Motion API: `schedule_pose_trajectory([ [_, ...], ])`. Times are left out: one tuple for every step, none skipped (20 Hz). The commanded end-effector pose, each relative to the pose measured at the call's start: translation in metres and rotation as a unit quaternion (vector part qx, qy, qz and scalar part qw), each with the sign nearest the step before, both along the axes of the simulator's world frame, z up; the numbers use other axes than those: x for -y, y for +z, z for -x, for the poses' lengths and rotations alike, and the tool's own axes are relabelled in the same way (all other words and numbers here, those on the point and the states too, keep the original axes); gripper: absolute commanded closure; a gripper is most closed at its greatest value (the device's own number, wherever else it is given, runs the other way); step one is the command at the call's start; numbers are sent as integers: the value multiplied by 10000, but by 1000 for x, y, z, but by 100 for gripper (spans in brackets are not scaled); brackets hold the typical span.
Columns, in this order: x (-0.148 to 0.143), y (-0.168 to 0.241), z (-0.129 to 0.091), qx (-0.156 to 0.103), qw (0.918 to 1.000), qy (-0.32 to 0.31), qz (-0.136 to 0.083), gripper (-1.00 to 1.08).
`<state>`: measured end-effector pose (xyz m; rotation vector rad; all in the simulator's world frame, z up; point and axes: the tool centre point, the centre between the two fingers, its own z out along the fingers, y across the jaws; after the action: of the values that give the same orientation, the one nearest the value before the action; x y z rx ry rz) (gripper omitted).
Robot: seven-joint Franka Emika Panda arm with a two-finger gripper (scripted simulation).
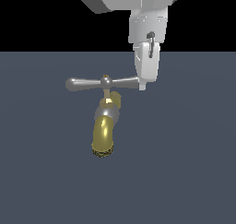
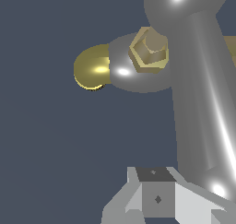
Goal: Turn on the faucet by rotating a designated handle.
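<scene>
You have no containers in this scene, only the small tap with the short curved shiny brass-gold spout point(image 1: 104, 136) standing out on the flat dark slate-grey desk point(image 1: 184, 172), roughly at the middle of the exterior view, with its ridged mouth pointing toward the camera and downward. Across its top lies the slim shiny silver-grey crossbar handle point(image 1: 87, 83), level in the exterior view, joined at its middle by a small silver-grey hub point(image 1: 106, 79). Your white, blocky tool point(image 1: 144, 82) hangs down from above at the handle's end on the exterior view's right; its lower tip overlaps that bulbous end and seems to touch it, though from this angle you cannot be sure of contact. In the wrist view the handle point(image 2: 198, 94) runs as a thick silver bar close beside one grey finger point(image 2: 156, 197), with the brass hex nut point(image 2: 150, 50) and the gold spout point(image 2: 92, 68) beyond it. You cannot tell whether the tool's fingers are apart or together. The handle's other end, on the exterior view's left, stands free, and bare desk lies all around the tap.
</scene>
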<state>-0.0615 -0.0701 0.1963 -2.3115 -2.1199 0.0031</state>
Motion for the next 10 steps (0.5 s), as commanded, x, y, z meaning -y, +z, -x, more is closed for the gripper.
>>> schedule_pose_trajectory([
  [1,0,-10,26,10000,12,16,108],
  [1,0,-13,26,10000,12,16,108],
  [2,0,-16,26,10000,14,13,108],
  [2,0,-19,26,10000,14,13,108],
  [3,0,-21,26,10000,14,13,108],
  [3,0,-24,26,10000,14,13,108],
  [4,0,-27,26,10000,14,13,108],
  [4,0,-30,26,10000,14,13,108],
  [5,0,-33,26,10000,14,13,108],
  [5,0,-36,26,10000,14,13,108],
])
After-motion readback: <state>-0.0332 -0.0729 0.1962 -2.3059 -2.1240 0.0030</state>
